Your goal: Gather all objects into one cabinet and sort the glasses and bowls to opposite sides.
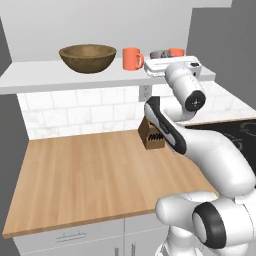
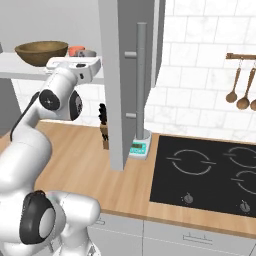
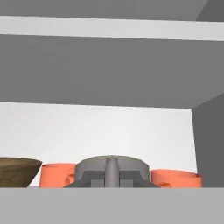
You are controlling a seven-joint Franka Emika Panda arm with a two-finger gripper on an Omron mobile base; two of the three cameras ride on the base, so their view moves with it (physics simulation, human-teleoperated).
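Gripper up at the right end of the open shelf, fingers closed around the grey-green mug; mug handle faces the hand camera, sitting between the finger tips. Hand view: one orange mug just left of the held mug, second orange mug just right, near the dark side panel. Wooden bowl on the left part of the shelf, apart from the mugs. Left base view: bowl, then an orange mug beside it, then the wrist covering most of the grey-green mug. Knife block on the wooden counter below, partly behind the arm
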